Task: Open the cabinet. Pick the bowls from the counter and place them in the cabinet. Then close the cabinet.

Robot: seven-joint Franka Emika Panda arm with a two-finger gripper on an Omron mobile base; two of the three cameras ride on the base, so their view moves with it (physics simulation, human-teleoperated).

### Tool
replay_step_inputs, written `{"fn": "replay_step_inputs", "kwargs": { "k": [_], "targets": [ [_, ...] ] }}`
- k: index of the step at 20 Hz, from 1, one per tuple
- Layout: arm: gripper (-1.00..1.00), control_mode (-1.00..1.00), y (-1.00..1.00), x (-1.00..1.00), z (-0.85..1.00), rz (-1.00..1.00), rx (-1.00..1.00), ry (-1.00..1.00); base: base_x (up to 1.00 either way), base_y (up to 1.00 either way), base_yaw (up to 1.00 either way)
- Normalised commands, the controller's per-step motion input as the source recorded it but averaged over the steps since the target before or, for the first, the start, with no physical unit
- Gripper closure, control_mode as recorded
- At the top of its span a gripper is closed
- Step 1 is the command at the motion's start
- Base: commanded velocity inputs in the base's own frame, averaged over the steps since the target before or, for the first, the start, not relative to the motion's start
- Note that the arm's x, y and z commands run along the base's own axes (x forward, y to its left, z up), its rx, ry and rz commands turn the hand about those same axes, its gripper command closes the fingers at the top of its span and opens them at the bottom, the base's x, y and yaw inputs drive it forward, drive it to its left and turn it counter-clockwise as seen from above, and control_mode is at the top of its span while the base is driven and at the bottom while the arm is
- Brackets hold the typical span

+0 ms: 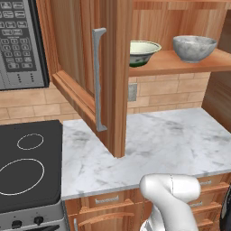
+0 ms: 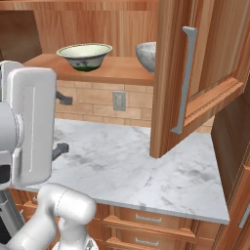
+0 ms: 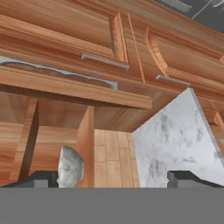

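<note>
The cabinet (image 1: 117, 76) stands open, its door (image 2: 195, 73) swung out over the counter (image 1: 158, 144). Both bowls sit on its shelf (image 1: 180, 63): the cream-green bowl (image 1: 144, 52) on the left and the grey speckled bowl (image 1: 194, 47) on the right. From the other side I see the green bowl (image 2: 85, 56) and the grey bowl (image 2: 146, 56) partly behind the door. My gripper (image 2: 62, 124) hangs open and empty above the counter's left part, below the shelf and apart from the bowls. In the rolled hand view the gripper (image 3: 113, 180) frames the grey bowl's edge (image 3: 70, 166) and the counter (image 3: 175, 140).
A grey microwave (image 1: 20, 43) hangs at the upper left over a black stove top (image 1: 29, 167). The door's long silver handle (image 1: 99, 81) juts out above the counter's middle. Wooden drawers (image 2: 151, 219) run under the counter, and a wall outlet (image 2: 118, 101) sits on the tiles.
</note>
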Motion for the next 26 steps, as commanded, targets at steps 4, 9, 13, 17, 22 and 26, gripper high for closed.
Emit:
{"fn": "replay_step_inputs", "kwargs": {
  "k": [4, 9, 13, 17, 22, 26],
  "targets": [
    [-1.0, -1.0, -0.19, -0.33, 0.0, 0.0, 0.0, 0.0, 0.0, 0.0, 0.0],
    [-1.0, -1.0, -0.26, -0.13, 0.0, 0.01, 0.02, 0.04, 0.0, 0.0, 0.0],
    [-1.0, -1.0, -0.17, 0.0, 0.0, 0.04, 0.01, 0.06, 0.0, 0.0, 0.0],
    [-1.0, -1.0, -0.04, 0.0, -0.25, 0.07, 0.01, -0.06, 0.0, 0.0, 0.0],
    [-1.0, -1.0, 0.0, 0.0, -0.91, 0.17, 0.0, -0.38, 0.0, 0.0, 0.0],
    [-1.0, -1.0, 0.0, 0.0, -1.0, 0.21, 0.0, -0.61, 0.0, 0.0, 0.0]
  ]
}}
